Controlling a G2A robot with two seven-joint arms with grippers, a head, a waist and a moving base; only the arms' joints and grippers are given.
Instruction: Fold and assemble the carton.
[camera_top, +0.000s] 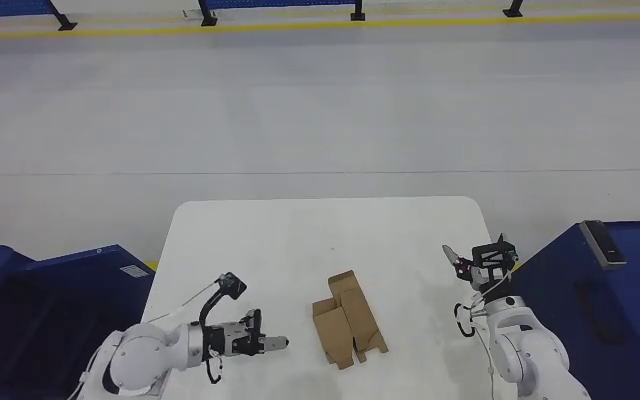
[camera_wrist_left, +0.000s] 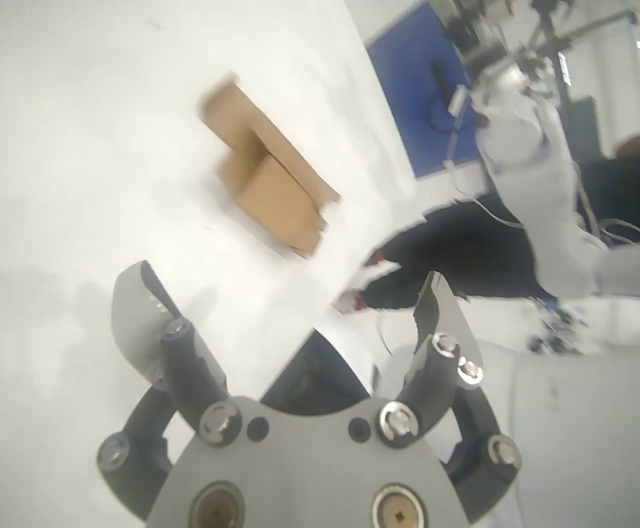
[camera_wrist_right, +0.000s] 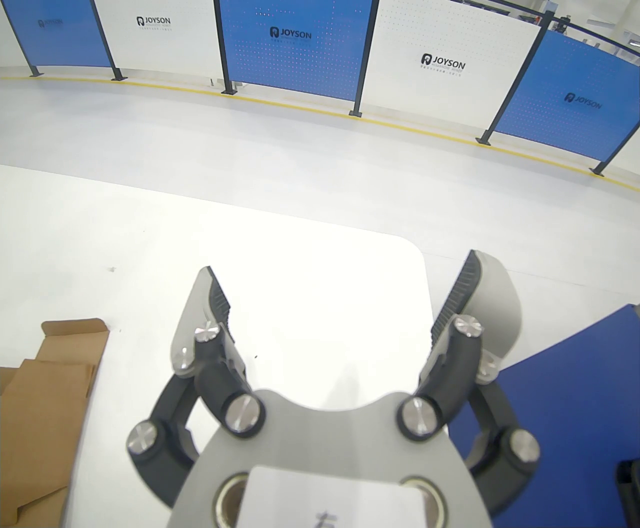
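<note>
Top view: carton (camera_top: 346, 320) flat, untouched, ahead of left gripper (camera_wrist_left: 285, 274), jaws apart; right gripper (camera_wrist_right: 341, 265) likewise spread, carton well off beside it. Suggest: come in low, pinch a flap edge, 2nd arm steadies.

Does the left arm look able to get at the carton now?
Probably yes: the left gripper is open, points toward the carton, and only bare table lies between them.
</note>
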